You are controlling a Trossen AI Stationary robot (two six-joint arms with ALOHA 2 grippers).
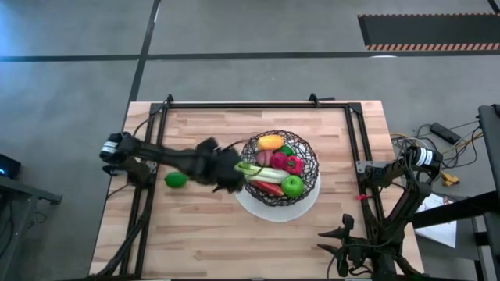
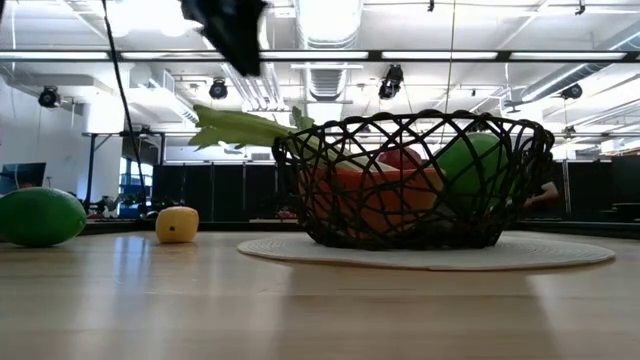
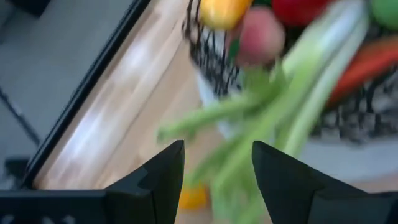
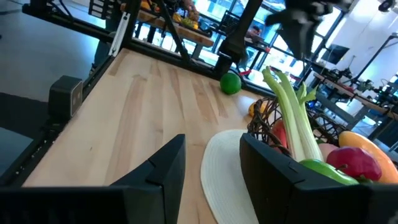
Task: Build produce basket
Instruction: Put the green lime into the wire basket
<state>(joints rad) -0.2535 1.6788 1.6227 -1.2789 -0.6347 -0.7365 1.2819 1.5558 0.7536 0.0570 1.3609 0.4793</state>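
The black wire basket (image 1: pixel 313 167) (image 2: pixel 410 140) stands on a white round plate (image 1: pixel 301 207). In it lie a green apple (image 1: pixel 291 186), a red pepper (image 1: pixel 293 164), a peach (image 1: pixel 262 158) and a yellow-orange piece (image 1: pixel 271 142). The celery stalk (image 1: pixel 260 172) (image 4: pixel 292 118) rests across the fruit, its leafy end (image 2: pixel 240 128) sticking out over the basket's left rim. My left gripper (image 1: pixel 229 178) (image 3: pixel 217 146) hovers open above that leafy end, apart from it in the low view (image 2: pixel 235 45). My right gripper (image 4: pixel 211 140) waits open at the table's near right corner (image 1: pixel 344 234).
A green lime (image 1: pixel 176 179) (image 2: pixel 35 215) lies on the wood left of the basket, under my left arm. A small yellow piece (image 2: pixel 177 223) sits on the table near the basket's left side. Black frame rails (image 1: pixel 234 104) line the table's left, far and right edges.
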